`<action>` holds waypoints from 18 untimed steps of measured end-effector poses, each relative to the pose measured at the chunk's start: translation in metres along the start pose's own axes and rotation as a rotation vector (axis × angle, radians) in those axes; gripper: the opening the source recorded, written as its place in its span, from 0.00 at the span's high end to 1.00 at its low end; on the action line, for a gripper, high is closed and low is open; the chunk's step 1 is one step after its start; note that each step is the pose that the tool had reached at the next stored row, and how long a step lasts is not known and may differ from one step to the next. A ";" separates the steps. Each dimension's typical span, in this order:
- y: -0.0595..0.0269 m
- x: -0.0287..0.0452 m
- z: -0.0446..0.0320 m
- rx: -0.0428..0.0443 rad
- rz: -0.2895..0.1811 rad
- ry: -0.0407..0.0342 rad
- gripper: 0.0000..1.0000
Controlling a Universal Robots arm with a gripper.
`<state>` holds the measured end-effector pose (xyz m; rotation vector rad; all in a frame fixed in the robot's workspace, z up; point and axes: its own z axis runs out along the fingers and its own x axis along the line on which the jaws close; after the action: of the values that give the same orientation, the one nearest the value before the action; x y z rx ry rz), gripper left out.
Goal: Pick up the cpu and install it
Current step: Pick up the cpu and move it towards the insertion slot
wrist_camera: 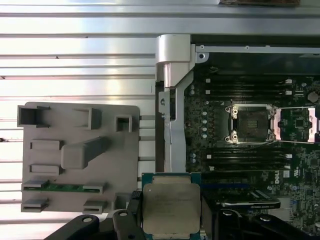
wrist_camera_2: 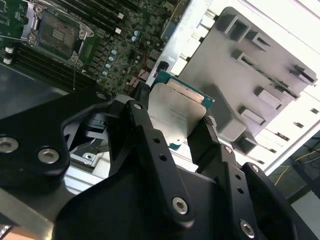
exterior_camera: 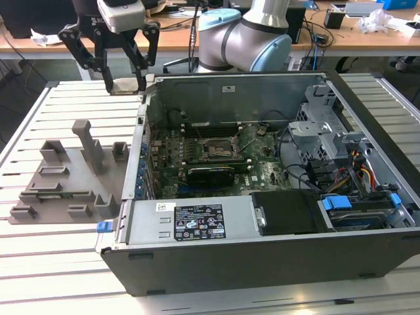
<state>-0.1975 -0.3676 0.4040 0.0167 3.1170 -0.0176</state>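
**Silver-grey chip clamped in the gripper, clear of the socket**

Silvery-grey metal covers the top of the cpu (wrist_camera: pixel 171 205), a small flat square with rounded corners and a dull, faintly marked face. A thin green board edge frames it. The gripper (exterior_camera: pixel 125 83) grasps it: in both wrist views the black fingers (wrist_camera_2: pixel 142 117) press against two opposite sides of the chip, which lies level between them. In the exterior view the gripper hangs above the slatted metal table (exterior_camera: pixel 59 262), at the far corner of the open computer case (exterior_camera: pixel 262 269) on the exterior view's left. The first wrist view places the chip over the gap between the grey fixture tray (wrist_camera: pixel 80 117) and the case wall. The motherboard socket (wrist_camera: pixel 248 123) sits well apart from it, inside the case.
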 end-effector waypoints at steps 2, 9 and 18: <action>0.0000 -0.0034 0.0001 0.0002 0.000 0.0001 0.45; 0.0004 -0.0192 0.0008 0.0007 0.000 0.0000 0.45; 0.0006 -0.0360 0.0015 0.0009 0.000 0.0000 0.45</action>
<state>-0.1614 -0.3674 0.4034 0.0167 3.1170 -0.0190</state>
